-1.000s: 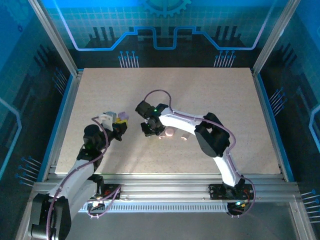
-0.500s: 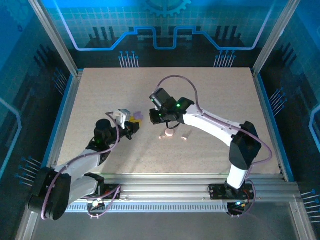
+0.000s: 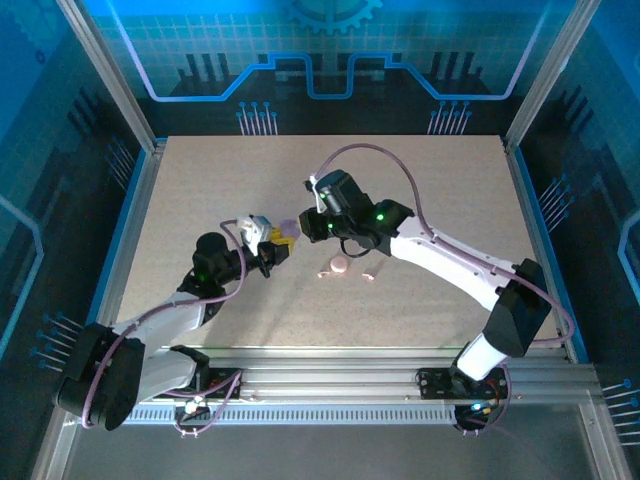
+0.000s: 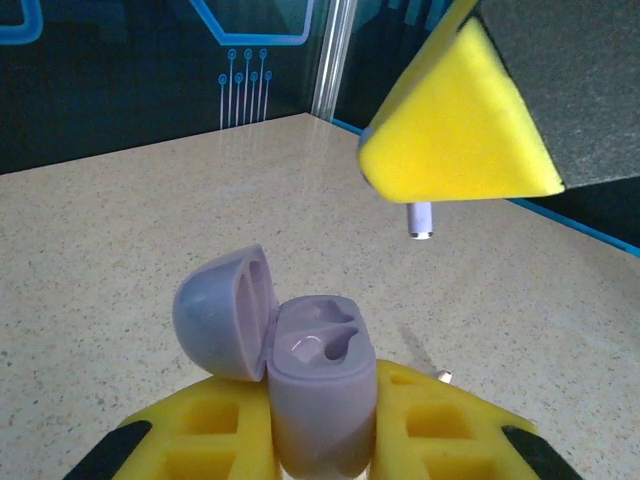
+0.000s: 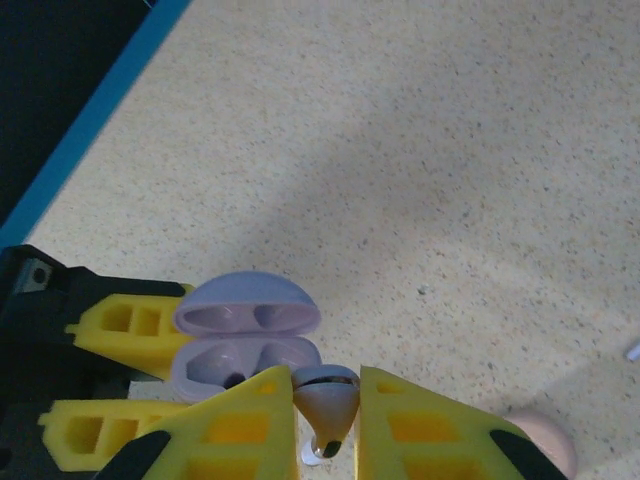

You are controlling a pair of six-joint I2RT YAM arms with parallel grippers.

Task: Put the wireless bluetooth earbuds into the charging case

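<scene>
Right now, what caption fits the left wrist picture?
Left gripper holds open lilac case; right gripper holds earbud nearby.

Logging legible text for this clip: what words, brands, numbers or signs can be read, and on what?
None can be read.
Lilac charging case: no marking on the faces shown.
Earbud in the right tool: no marking seen.
Backdrop: circuit lines and a gear drawing, no letters.
Pink case on the table: too small to tell.

one lilac case [image 4: 320,395], one pink case [image 3: 340,266], three earbuds [image 5: 325,392]
</scene>
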